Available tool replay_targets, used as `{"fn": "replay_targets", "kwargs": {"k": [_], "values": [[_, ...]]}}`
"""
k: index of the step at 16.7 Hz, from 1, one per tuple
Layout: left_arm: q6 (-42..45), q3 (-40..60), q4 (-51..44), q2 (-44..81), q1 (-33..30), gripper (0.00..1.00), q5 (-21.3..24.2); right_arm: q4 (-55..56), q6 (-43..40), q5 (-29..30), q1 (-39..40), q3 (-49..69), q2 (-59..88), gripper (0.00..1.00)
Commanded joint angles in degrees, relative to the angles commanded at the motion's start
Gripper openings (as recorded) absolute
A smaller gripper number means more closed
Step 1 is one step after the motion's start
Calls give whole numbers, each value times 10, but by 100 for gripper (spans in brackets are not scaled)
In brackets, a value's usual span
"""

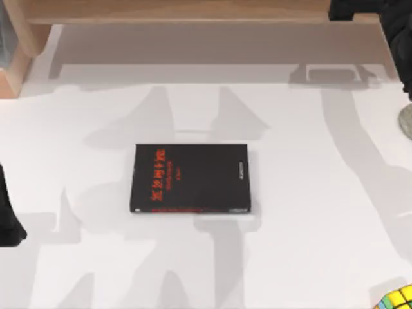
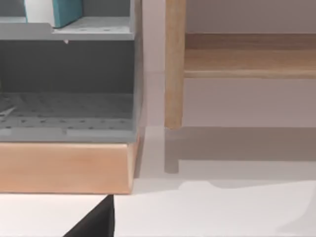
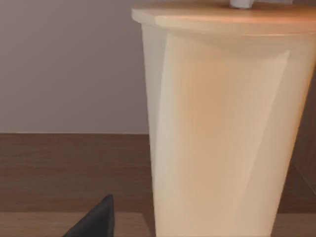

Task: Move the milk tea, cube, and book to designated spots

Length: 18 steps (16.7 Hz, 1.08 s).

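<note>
- While the black book (image 1: 191,178) is lying flat mid-surface, the cube (image 1: 396,299) is sitting at the surface's (image 1: 309,244) near right corner.
- The milk tea (image 3: 222,128) is standing upright just before the right claw; whether that claw is clenched, I cannot tell.
- The teal book (image 2: 66,11) is resting on a grey shelf (image 2: 69,74), facing the left claw, state likewise unclear.

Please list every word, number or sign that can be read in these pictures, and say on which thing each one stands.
Red lettering on the black book's cover: too blurred to read.
Small pale line of print near the black book's right edge: too small to read.
The milk tea, cube and teal book: no text to be seen.
</note>
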Motion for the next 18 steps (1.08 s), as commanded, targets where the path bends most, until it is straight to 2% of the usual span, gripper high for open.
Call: {"fn": "replay_targets", "kwargs": {"k": [5, 13, 18], "values": [[0, 0, 0, 0, 0, 100, 0, -6, 0, -4, -5, 20, 15, 100], [0, 0, 0, 0, 0, 100, 0, -58, -1, -25, -25, 198, 138, 100], [0, 0, 0, 0, 0, 100, 0, -64, -1, -28, -30, 214, 149, 100]]}}
